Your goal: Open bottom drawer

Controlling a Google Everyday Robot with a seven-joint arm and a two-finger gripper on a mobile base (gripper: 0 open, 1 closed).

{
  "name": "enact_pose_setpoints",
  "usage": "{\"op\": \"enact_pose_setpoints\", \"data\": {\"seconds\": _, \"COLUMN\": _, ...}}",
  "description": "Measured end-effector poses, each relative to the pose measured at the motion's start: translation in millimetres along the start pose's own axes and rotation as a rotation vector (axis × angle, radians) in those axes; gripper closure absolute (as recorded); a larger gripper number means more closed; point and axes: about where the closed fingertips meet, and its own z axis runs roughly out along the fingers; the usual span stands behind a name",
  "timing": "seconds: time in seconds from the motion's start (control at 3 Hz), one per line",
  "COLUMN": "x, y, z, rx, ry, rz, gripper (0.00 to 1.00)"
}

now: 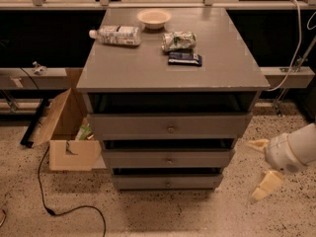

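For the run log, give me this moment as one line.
gripper: open, low right of cabinet | bottom drawer: untouched | knob: not yet gripped

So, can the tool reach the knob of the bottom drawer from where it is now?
Probably yes. The tool, open, hangs right of the bottom drawer; only floor lies between it and the knob.

Matt grey wooden bottom drawer [143, 181], metal knob [168, 184]; smooth cream plastic gripper [253, 171] to its right.
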Motion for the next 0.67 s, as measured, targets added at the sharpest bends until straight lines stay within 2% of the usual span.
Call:
{"op": "enact_pose_setpoints", "data": {"seconds": 0.33, "x": 11, "y": -7, "z": 62, "rx": -0.043, "ry": -0.106, "rz": 0.006, "gripper": 0.00}}
{"op": "enact_pose_setpoints", "data": {"seconds": 0.67, "x": 15, "y": -5, "z": 132, "rx": -0.137, "ry": -0.216, "rz": 0.050, "gripper": 0.00}}
